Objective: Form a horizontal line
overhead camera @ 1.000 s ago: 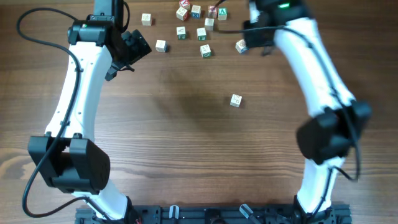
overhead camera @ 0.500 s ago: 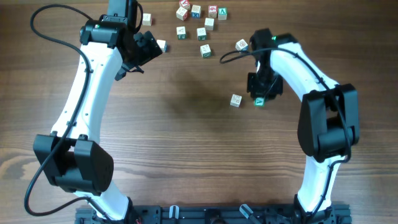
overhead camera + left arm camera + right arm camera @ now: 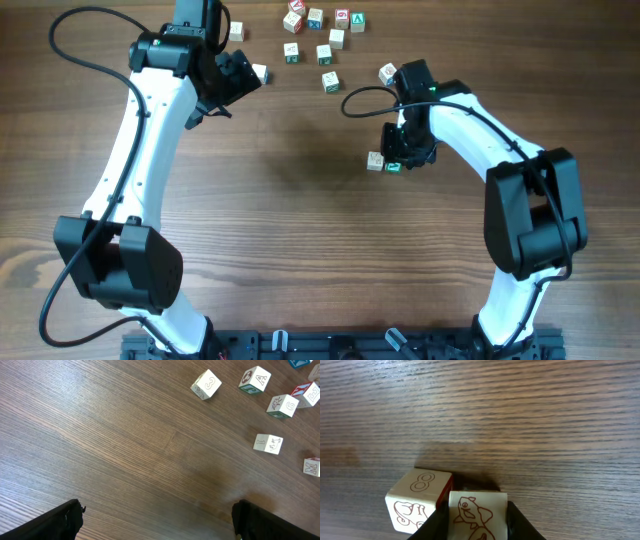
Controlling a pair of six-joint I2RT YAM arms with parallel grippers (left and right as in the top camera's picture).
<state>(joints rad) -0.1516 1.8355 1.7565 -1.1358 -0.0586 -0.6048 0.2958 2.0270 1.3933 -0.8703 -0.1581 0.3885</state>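
Observation:
No row of three touching cubes shows. My right gripper (image 3: 397, 162) is shut on a pale wooden cube (image 3: 477, 510) with a brown animal drawing on it. A green face of the cube shows in the overhead view (image 3: 393, 167). The gripper holds it right beside a lone cube marked "8" (image 3: 417, 496), at mid-table (image 3: 375, 161); I cannot tell if the two touch. My left gripper (image 3: 160, 525) is open and empty over bare wood, next to a loose cube (image 3: 259, 73) at the back left (image 3: 238, 76).
Several loose letter cubes lie scattered at the back centre, around (image 3: 324, 53), with one more (image 3: 387, 72) behind my right arm. The left wrist view shows cubes marked "3" (image 3: 206, 384), "A" (image 3: 254, 380) and "6" (image 3: 282, 406).
My right arm has come from the back cluster with a cube and moved left until it sits beside the lone cube. My left arm shifted right, then stayed still.

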